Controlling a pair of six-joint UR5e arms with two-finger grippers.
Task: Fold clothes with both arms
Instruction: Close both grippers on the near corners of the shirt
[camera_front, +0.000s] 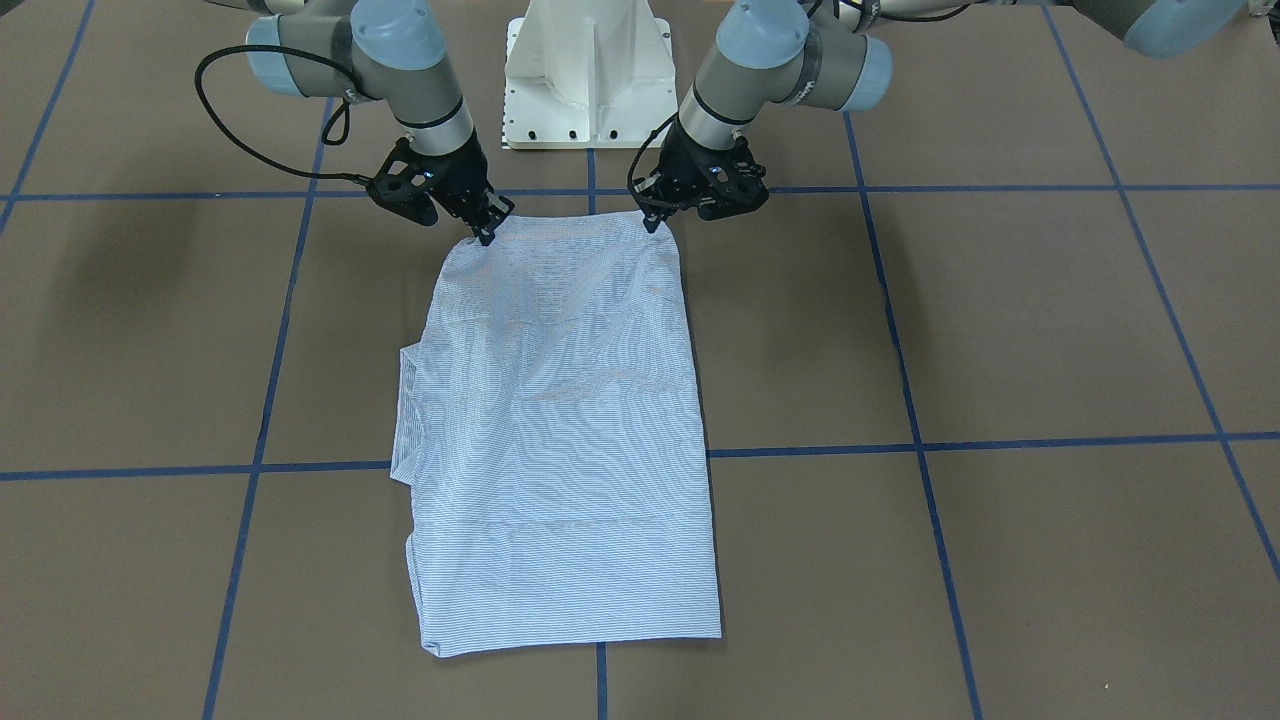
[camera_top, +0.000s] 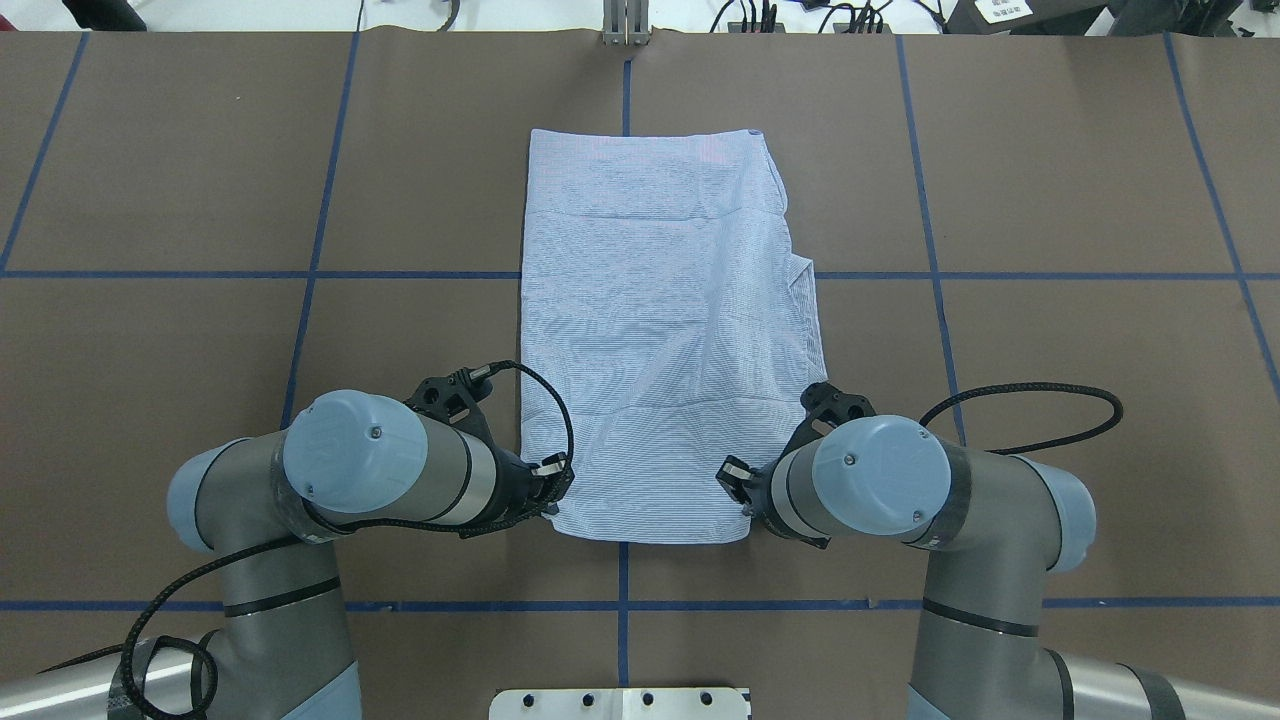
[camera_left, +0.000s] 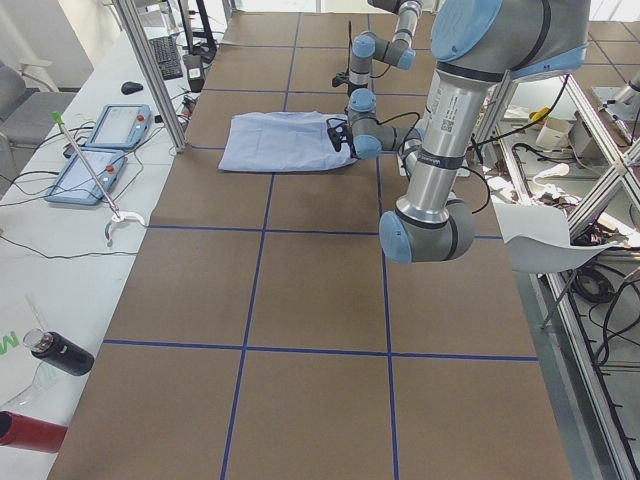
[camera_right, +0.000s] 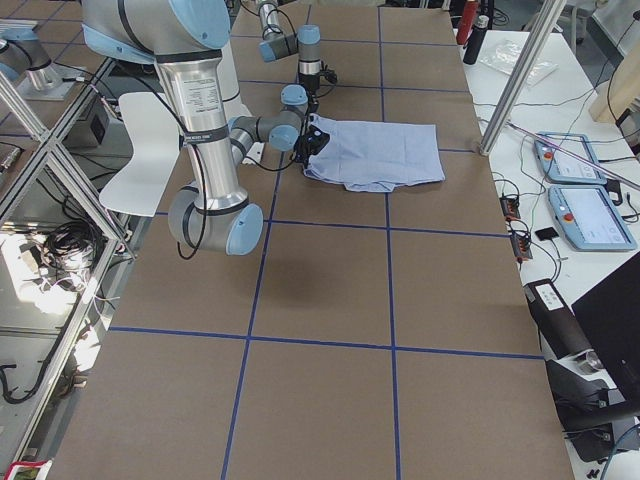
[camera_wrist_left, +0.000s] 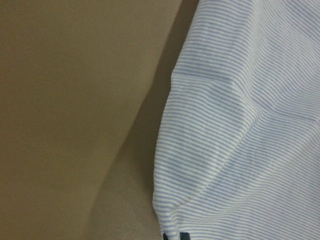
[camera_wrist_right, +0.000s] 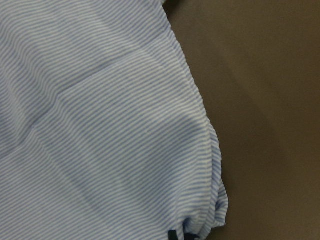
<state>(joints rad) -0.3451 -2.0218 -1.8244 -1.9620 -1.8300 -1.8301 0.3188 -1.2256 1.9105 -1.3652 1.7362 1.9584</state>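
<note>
Left gripper pinches one near corner of the shirt, which lies flat mid-way along the table; right gripper pinches the other. I judge both should rise level, hem taut, toward the far edge.

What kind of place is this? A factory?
Probably a robotics research lab: a robot's left arm and right arm handle a shirt on a tape-gridded table, control tablets on the side bench.

The left arm and right arm are grey-silver tubes with pale-blue joint caps and looping black cables.
</note>
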